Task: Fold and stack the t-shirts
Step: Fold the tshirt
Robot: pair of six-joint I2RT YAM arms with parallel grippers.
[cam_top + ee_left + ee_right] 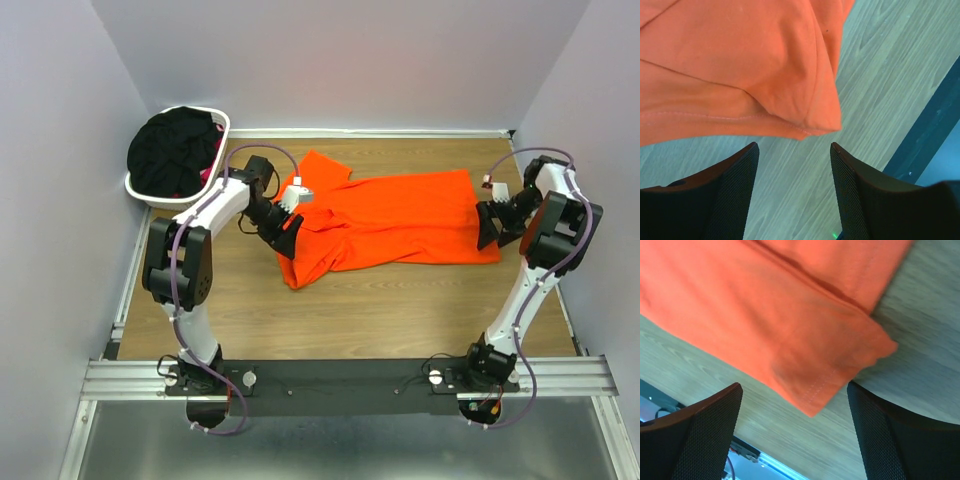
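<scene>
A bright orange t-shirt lies spread across the middle of the wooden table, partly folded along its length. My left gripper hovers at its left end, open, and the left wrist view shows a sleeve corner just beyond the empty fingertips. At the shirt's right end my right gripper is open wide. There, a hem corner lies on the table between and ahead of the jaws, not gripped. Black t-shirts fill the white basket, with a bit of pink cloth at their edge.
The basket stands at the back left corner against the wall. White walls close in the table on three sides. A black rail with the arm bases runs along the near edge, and bare wood stretches between rail and shirt.
</scene>
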